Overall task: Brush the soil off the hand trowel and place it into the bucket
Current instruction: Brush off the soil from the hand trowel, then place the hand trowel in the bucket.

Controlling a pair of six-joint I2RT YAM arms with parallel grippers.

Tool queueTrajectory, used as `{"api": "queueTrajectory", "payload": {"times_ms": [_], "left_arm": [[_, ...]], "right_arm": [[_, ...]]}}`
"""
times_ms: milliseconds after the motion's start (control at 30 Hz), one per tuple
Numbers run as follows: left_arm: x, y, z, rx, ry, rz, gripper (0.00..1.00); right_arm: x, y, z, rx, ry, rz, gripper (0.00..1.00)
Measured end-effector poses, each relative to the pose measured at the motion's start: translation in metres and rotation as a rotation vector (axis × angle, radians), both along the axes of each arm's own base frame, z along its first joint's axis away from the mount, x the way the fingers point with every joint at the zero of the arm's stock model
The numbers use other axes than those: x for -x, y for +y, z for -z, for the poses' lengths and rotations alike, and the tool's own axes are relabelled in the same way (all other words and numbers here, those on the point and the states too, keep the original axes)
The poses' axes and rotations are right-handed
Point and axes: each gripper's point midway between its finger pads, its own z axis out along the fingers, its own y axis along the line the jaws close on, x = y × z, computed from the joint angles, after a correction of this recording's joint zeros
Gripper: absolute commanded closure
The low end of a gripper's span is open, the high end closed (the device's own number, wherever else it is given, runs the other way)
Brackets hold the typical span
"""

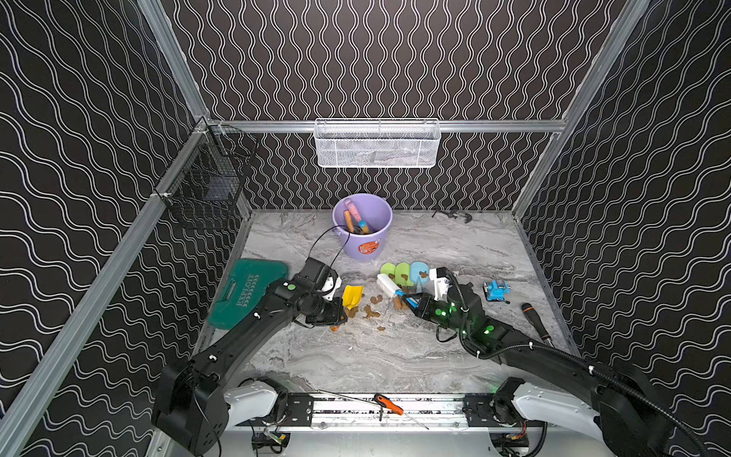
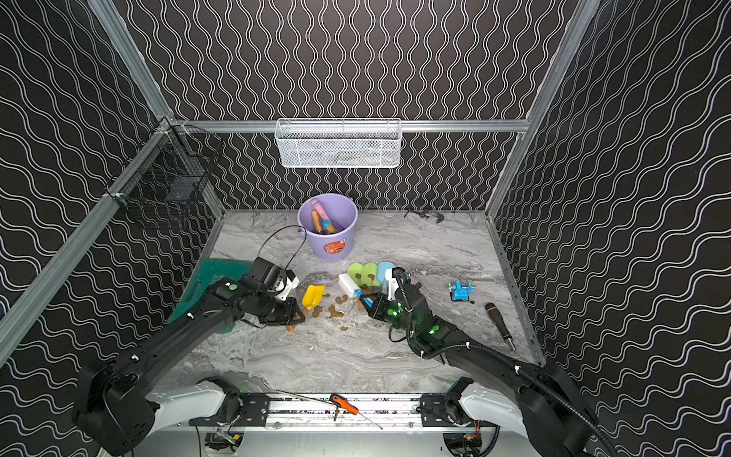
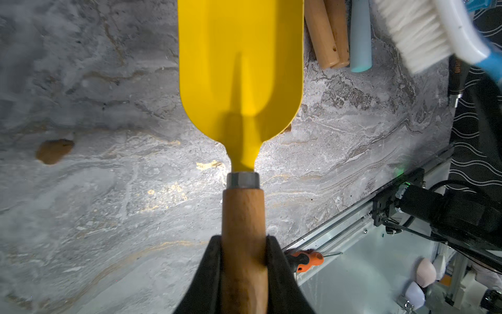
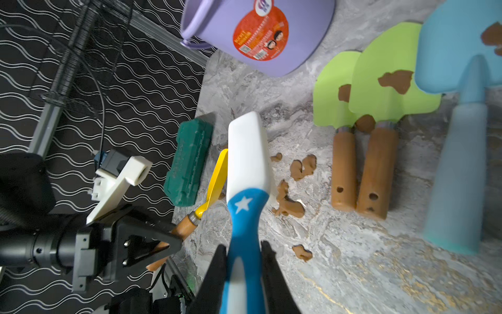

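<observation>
My left gripper [image 3: 243, 244] pinches the wooden handle of the yellow-bladed hand trowel [image 3: 240, 68]. The left wrist view shows a blade face, and it is bare yellow. My right gripper [image 4: 243, 252] is clamped on the blue-and-white plastic brush [image 4: 247, 157], whose head is just beside the blade's edge. In both top views the trowel sits centre-frame, with brown soil crumbs [image 1: 372, 312] just right of it. The round lavender plastic bucket [image 1: 366, 241] stands above centre near the back wall. Bare grey marble tabletop [image 1: 375, 356] lies lower centre.

Evenly bright top views bow at the edges; wrist views run soft (the brush [image 3: 418, 30] smears).
</observation>
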Motion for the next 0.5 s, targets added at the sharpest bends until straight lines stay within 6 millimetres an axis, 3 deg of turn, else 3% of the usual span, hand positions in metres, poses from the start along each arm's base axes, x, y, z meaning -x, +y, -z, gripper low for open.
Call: {"api": "queueTrajectory", "payload": {"times_ms": [200,500], "left_arm": [[-0.054,-0.008,-0.052,-0.051,-0.164,0.000,1.00],[-0.163,-0.034,-0.095,-0.195,-0.325,0.029,1.00]], "right_arm": [[-0.004,-0.010,-0.024,0.016,-0.076,0.036,1.00],[-0.007,-0.032,-0.029,0.055,-0.112,0.097,1.00]]}}
